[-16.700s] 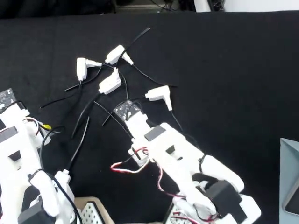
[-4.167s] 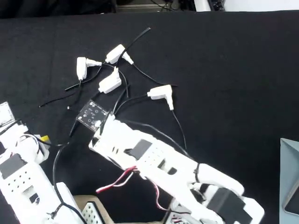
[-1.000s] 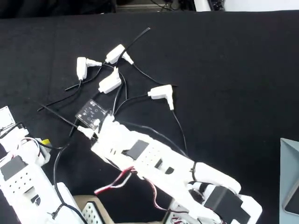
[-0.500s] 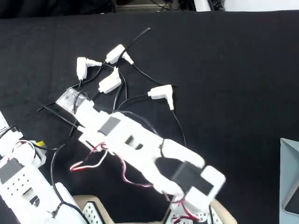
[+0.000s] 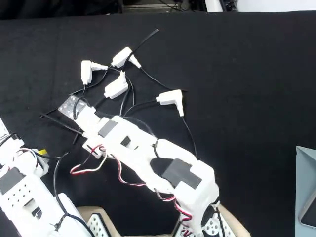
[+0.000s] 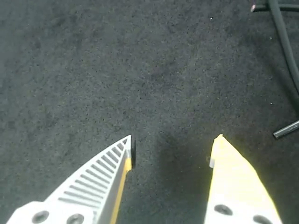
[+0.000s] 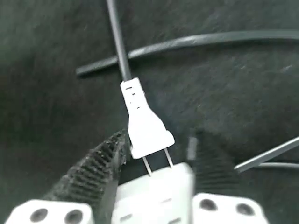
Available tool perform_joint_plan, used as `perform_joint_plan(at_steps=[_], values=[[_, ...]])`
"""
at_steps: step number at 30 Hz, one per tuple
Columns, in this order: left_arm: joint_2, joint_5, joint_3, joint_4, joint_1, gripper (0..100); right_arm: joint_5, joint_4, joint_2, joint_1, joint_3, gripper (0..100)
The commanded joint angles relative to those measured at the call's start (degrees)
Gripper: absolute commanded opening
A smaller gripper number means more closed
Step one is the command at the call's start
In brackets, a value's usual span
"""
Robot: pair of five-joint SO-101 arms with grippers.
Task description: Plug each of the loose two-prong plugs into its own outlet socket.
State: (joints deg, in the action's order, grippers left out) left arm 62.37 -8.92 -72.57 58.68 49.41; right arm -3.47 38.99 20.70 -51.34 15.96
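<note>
One pairing underway, four already finished. Clamps the outlet socket in the right pincer, shut on it; meets the two-prong plug there, prongs barely in. Holds the left pincer wide apart, empty, above bare surface. Leaves four white pairs joined nearby.

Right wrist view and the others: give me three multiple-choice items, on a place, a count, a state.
1. The white two-prong plug on a black cable points its prongs at: A the white block in the right gripper; B bare cloth; C a grey bin.
2. White cabled pieces clustered on the black cloth table, high view: A two; B four; C six.
3. The left gripper is: A shut on a cable; B shut on a plug; C open.
1 A, prongs meet the block. 2 B, four lie there. 3 C, fingers apart over cloth.
</note>
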Motion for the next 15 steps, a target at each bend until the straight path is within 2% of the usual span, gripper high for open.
perform_joint_plan(at_steps=[1,2,6,15], values=[[0.53,0.00,0.84,-1.05,0.48,27,-0.53,-6.07,-0.66,1.14,-0.57,3.6],[0.53,0.00,0.84,-1.05,0.48,27,-0.53,-7.30,-0.75,1.14,-0.04,1.1],[0.53,0.00,0.84,-1.05,0.48,27,-0.53,-8.09,-5.05,1.14,1.89,1.1],[0.88,0.00,0.22,-1.05,0.48,27,-2.90,-1.32,-30.02,4.22,15.52,1.1]])
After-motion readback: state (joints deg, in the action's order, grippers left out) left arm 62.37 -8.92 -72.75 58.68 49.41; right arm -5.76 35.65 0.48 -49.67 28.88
